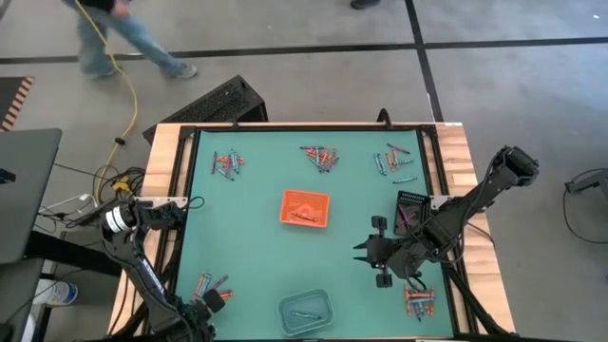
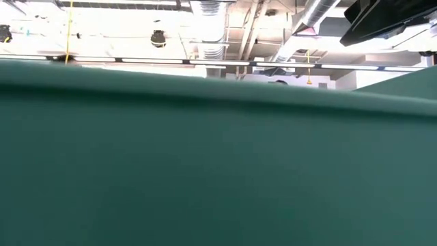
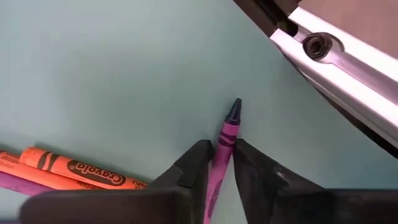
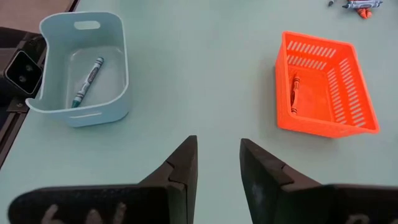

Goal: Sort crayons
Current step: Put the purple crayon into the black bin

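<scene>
Left pincer (image 3: 219,163) low over the green desk mat (image 1: 256,256), at the near left corner. Its two dark fingers (image 3: 189,168) stand narrow, one either side of a purple-magenta paper-wrapped crayon (image 3: 225,134) lying flat on the mat; whether they press it tight, cannot tell. The crayon's dark tip points away from the pincer. Just beside, an orange wax crayon with a black label (image 3: 68,167) lies on the mat, touching a second purple one at the frame edge.

Right pincer (image 4: 217,163) hovers over the mat right of centre, fingers parted with a bare gap, nothing between them.

Orange slatted plastic basket (image 1: 305,208) mid-desk, one orange-red crayon (image 4: 295,93) inside. Pale blue-grey plastic tray (image 1: 304,312) at the near edge, one blue-green crayon (image 4: 87,81) in it. Black slatted tray (image 1: 410,204) by the right arm, contents not clear.

Loose crayon clusters on the mat: far left (image 1: 226,163), far centre (image 1: 321,157), far right (image 1: 395,161), near right (image 1: 419,300), near left (image 1: 211,285).

A person's legs in jeans (image 1: 133,43) on the floor beyond the desk. Low view shows the mat's green edge and the ceiling.
</scene>
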Robot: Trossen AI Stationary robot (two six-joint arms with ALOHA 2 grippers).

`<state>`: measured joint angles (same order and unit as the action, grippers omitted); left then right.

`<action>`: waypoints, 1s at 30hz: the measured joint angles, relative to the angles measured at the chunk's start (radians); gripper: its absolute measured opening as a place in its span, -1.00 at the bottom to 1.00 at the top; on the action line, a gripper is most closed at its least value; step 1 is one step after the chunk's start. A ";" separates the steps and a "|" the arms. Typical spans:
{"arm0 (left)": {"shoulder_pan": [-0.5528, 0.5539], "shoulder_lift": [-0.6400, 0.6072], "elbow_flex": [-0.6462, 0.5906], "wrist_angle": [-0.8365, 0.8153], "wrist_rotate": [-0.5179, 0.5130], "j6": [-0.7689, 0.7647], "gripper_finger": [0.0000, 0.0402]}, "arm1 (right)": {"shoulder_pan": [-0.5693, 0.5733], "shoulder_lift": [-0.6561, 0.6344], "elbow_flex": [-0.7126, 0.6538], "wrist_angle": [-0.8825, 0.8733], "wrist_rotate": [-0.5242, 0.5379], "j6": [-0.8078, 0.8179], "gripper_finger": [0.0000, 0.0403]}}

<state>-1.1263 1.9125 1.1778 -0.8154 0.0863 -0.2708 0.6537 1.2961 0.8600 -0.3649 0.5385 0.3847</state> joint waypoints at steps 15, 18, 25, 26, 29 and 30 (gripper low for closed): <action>0.038 0.005 0.046 -0.006 -0.008 0.075 -0.99 | 0.000 0.000 0.000 0.000 0.000 0.000 -0.44; 0.048 0.008 0.066 -0.023 -0.007 0.085 -0.99 | 0.000 0.000 0.000 -0.001 0.000 0.000 -0.44; 0.074 0.011 0.120 -0.081 -0.067 0.107 -1.00 | 0.000 0.000 0.000 -0.003 0.000 0.000 -0.44; 0.080 0.011 0.133 -0.088 -0.068 0.111 -1.00 | 0.000 0.000 0.000 -0.007 0.000 0.000 -0.44; 0.097 0.011 0.172 -0.132 -0.082 0.131 -1.00 | 0.000 0.000 0.000 -0.024 0.000 0.005 -0.44; 0.104 0.011 0.188 -0.139 -0.088 0.138 -1.00 | 0.000 0.000 0.000 -0.029 0.000 0.007 -0.44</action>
<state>-1.0221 1.9231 1.3657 -0.9548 -0.0014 -0.1325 0.6537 1.2961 0.8600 -0.3935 0.5385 0.3913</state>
